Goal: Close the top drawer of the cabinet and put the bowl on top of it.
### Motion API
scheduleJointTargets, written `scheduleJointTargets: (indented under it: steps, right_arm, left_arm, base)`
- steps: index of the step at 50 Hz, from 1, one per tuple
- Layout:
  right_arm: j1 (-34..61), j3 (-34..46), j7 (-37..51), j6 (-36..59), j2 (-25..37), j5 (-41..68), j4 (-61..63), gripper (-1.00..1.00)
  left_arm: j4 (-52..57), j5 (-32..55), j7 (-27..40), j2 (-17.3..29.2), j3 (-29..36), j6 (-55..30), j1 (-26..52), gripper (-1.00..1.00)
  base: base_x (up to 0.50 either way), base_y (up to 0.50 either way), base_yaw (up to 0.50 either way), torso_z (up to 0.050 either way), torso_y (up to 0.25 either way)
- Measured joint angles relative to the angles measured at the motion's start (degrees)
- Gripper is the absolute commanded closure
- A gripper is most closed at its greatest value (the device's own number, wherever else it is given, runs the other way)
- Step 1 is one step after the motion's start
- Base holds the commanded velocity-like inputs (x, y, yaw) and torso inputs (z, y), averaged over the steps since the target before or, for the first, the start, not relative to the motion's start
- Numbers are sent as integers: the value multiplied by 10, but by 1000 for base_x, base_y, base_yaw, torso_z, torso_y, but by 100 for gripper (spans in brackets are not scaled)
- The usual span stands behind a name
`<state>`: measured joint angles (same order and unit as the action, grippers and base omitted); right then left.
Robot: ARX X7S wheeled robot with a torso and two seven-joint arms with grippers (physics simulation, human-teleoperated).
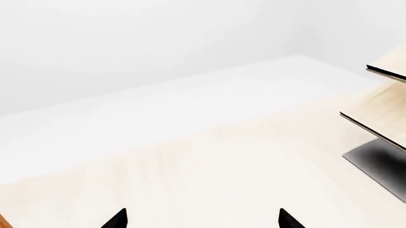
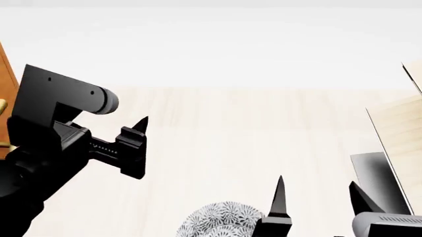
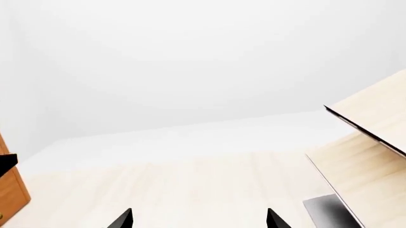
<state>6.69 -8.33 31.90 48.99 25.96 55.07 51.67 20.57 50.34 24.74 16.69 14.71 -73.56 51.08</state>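
Bowl (image 2: 221,221) sits upright beside right pincer (image 2: 316,190), fingers spread.

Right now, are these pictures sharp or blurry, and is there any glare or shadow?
Head view: crisp edges on the left pincer and the bowl, flat even light, no cast shadows. Both wrist views: sharp but washed out, pale floor fading into white wall; only the dark base shows a soft sheen.

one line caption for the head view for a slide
Both open grippers, left gripper and right gripper, hover above the pale table, patterned bowl at bottom edge.
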Motion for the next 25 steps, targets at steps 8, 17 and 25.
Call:
scheduleJointTargets:
  steps: [8, 17, 25]
  right_arm:
    - [-8, -1, -1, -6, 3, -1, 3, -100]
    - [-13, 2, 3, -7, 6, 1, 11, -100]
    - [-14, 0, 12, -5, 13, 5, 22, -100]
  left_arm:
    - [-37, -10, -18, -8, 27, 17, -2, -100]
    - [-54, -10, -31, -15, 49, 30, -24, -100]
    - [-91, -36, -55, -16, 87, 68, -47, -100]
  base:
    - [0, 0, 0, 0, 0]
    - [0, 0, 0, 0, 0]
    - [0, 0, 0, 0, 0]
